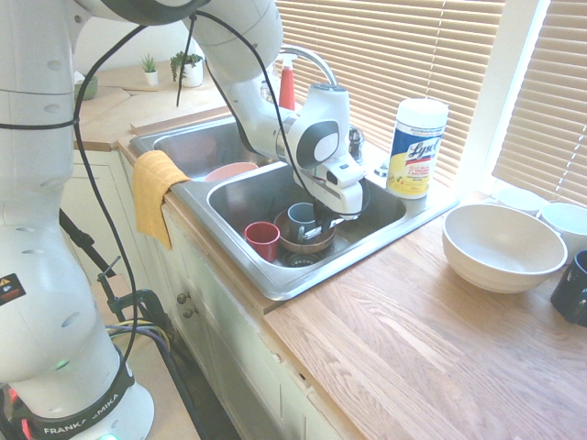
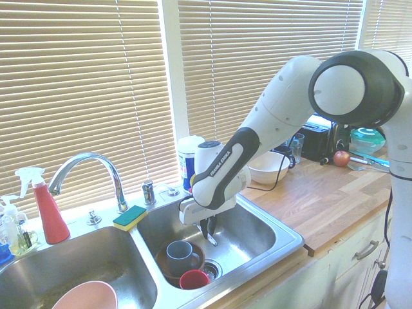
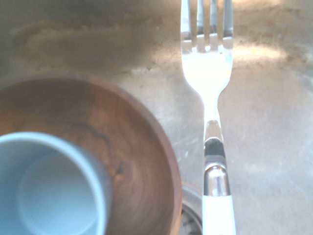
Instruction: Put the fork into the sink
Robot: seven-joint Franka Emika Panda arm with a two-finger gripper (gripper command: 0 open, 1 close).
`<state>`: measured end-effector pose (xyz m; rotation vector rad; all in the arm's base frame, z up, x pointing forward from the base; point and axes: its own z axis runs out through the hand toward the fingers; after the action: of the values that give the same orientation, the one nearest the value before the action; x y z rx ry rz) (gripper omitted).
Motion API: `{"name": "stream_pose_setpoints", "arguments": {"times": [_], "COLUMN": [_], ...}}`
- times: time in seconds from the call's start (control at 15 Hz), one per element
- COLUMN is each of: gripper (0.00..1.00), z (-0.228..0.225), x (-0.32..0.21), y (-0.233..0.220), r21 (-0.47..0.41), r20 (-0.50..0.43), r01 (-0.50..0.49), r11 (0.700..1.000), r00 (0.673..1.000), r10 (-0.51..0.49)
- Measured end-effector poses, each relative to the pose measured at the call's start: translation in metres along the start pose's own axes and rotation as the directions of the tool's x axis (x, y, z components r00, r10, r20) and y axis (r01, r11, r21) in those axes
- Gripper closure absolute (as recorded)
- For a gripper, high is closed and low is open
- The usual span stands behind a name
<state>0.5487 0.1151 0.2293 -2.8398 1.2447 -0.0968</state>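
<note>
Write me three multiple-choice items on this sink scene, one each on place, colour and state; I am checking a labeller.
1. The blue-grey mug stands in: A the brown bowl; B the pink bowl; C the counter.
2. The small cup by the brown bowl is: A green; B red; C white.
3. The tool is: A open and empty; B shut on the fork; C out of view.

A: the brown rim rings the mug. B: it is red in both exterior views. B: the fork hangs from it, inside the sink.
</note>
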Motion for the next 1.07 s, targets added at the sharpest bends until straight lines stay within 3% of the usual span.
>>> {"name": "stream_pose_setpoints", "arguments": {"times": [0.27,0.33,1.07], "gripper": [1.00,0.00,0.00], "z": [0.029,0.034,0.043], "x": [-0.004,-0.004,0.003], "y": [-0.005,-0.005,-0.020], "r21": [-0.035,-0.042,-0.046], "r20": [0.014,0.017,0.039], "r01": [0.007,0.007,-0.028], "r11": [0.999,0.999,0.999], "r00": [1.000,1.000,0.999], "r10": [-0.006,-0.007,0.029]}}
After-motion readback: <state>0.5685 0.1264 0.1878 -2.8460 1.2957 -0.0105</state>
